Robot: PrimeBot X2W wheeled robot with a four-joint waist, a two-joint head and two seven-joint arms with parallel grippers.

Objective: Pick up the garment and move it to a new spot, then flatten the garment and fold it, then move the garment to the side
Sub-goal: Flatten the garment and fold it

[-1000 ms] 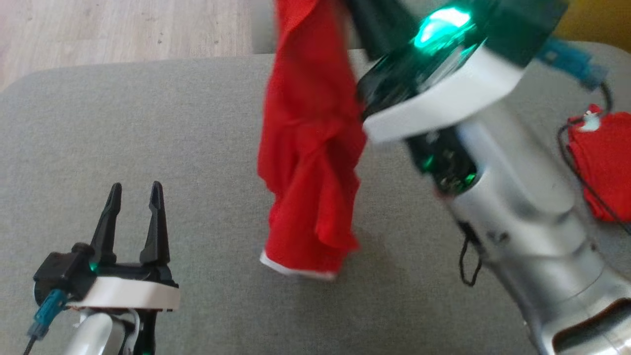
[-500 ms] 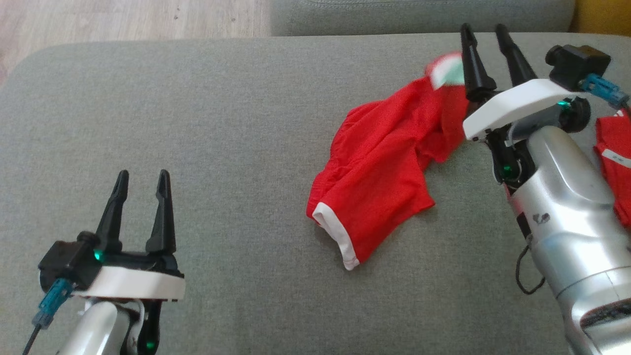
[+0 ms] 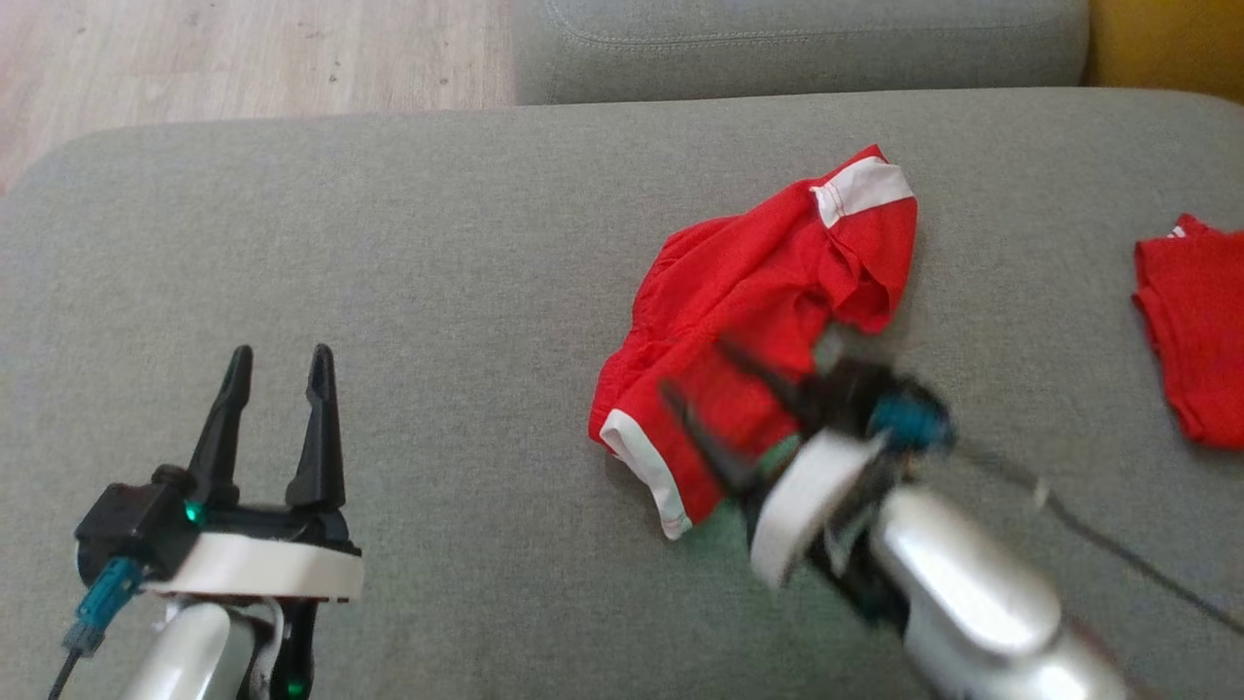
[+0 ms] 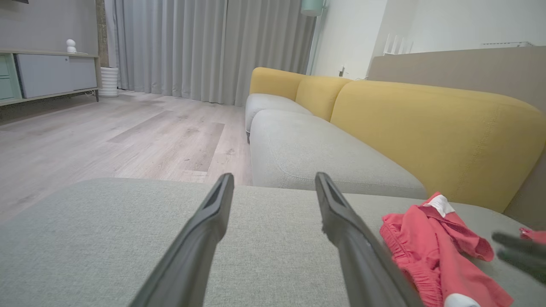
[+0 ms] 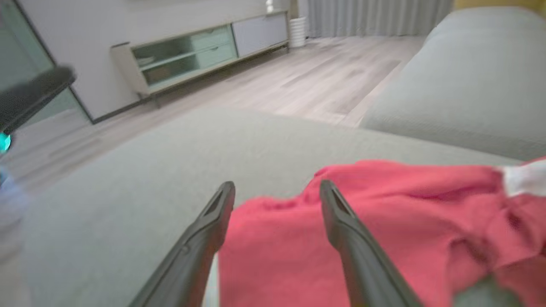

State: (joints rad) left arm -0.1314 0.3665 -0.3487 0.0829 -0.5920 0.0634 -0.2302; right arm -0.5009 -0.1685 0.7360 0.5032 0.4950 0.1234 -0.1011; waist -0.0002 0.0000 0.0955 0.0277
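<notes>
Garment (image 3: 758, 282) dropped onto cushion (image 3: 389, 292), red cloth (image 3: 1191, 331) nearby

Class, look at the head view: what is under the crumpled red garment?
The red garment lies crumpled on the grey sofa cushion. Anything directly beneath the cloth is covered and cannot be seen.

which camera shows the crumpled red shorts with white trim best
The head view: the crumpled red shorts with white trim lie whole on the grey sofa cushion, only their near edge behind the blurred right gripper. The left wrist view catches them side-on, cut by the frame. The right wrist view has them close and blurred.
</notes>
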